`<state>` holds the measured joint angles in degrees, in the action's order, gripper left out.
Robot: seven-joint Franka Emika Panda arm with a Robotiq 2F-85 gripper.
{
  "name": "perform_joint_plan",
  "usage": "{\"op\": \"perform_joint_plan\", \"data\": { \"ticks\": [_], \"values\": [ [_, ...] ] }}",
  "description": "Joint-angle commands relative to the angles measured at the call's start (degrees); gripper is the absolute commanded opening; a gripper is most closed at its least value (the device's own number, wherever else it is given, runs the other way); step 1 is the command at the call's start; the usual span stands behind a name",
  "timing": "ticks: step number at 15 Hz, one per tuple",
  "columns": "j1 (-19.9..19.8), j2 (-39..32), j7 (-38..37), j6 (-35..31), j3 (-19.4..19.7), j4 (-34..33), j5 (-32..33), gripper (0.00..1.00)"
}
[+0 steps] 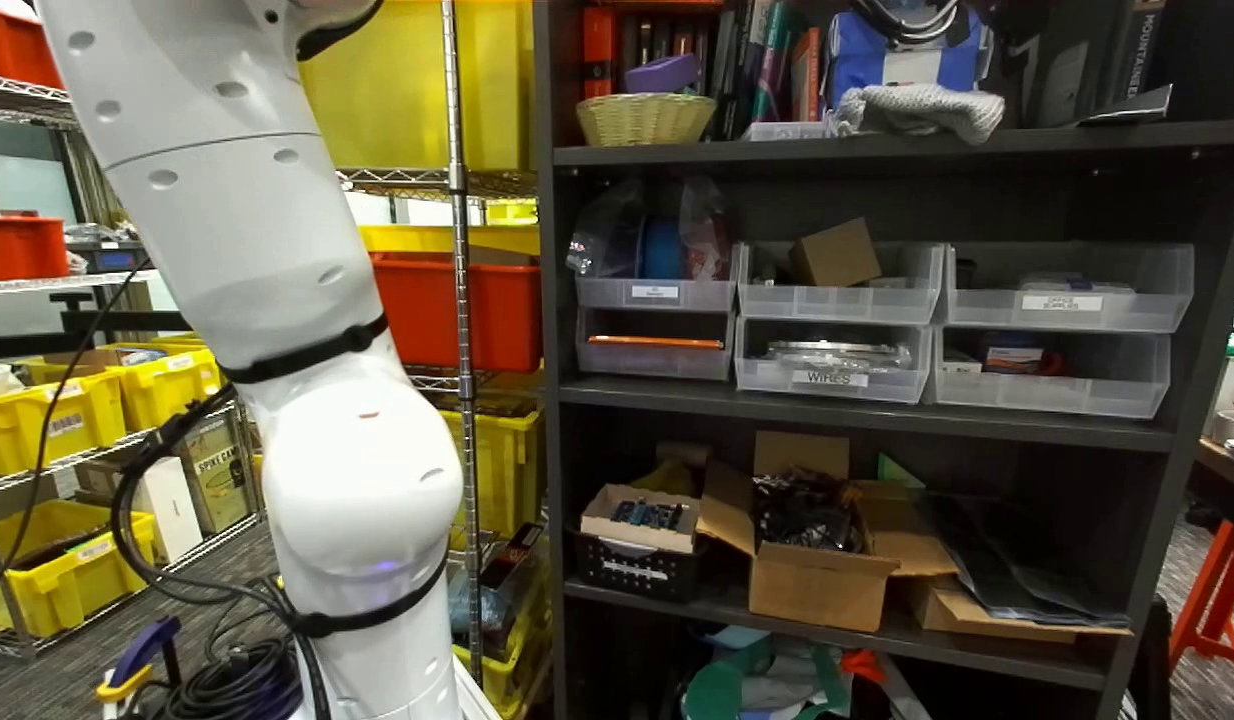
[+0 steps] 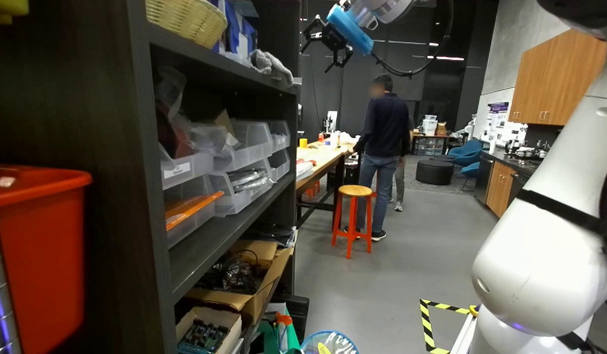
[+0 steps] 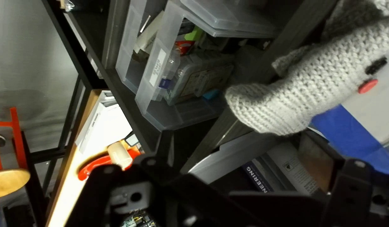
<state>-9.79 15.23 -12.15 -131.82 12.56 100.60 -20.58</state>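
Note:
My gripper [image 2: 315, 58] hangs at the top of an exterior view, out past the shelf's end, its black fingers spread with nothing between them. In the wrist view the fingers [image 3: 165, 146] stand wide apart along the bottom. Beyond them lies a grey knitted item [image 3: 295, 97] with a black and a red patch, drooping over the shelf edge; it also shows on the top shelf in both exterior views [image 1: 917, 110]. Behind it is a blue and white item [image 1: 907, 60]. A wicker basket [image 1: 645, 120] with a purple object [image 1: 662, 73] stands farther along that shelf.
Clear plastic bins [image 1: 837, 358] line the shelf below, with an open cardboard box [image 1: 817, 590] under them. Books [image 1: 772, 60] stand at the back of the top shelf. A person [image 2: 384, 132] stands by a wooden table, near an orange-legged stool [image 2: 355, 191].

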Motion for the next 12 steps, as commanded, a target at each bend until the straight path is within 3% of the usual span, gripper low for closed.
{"op": "perform_joint_plan", "data": {
  "ticks": [1, 7, 12],
  "values": [
    [-1.4, 5.8, 4.7, 2.0, 0.3, 7.7, 5.4, 1.00],
    [-4.3, 7.3, 11.0, 4.5, 1.0, 12.6, 18.1, 1.00],
    [-4.8, 7.1, 16.5, 5.7, 2.1, 14.9, 24.7, 1.00]
  ]
}}
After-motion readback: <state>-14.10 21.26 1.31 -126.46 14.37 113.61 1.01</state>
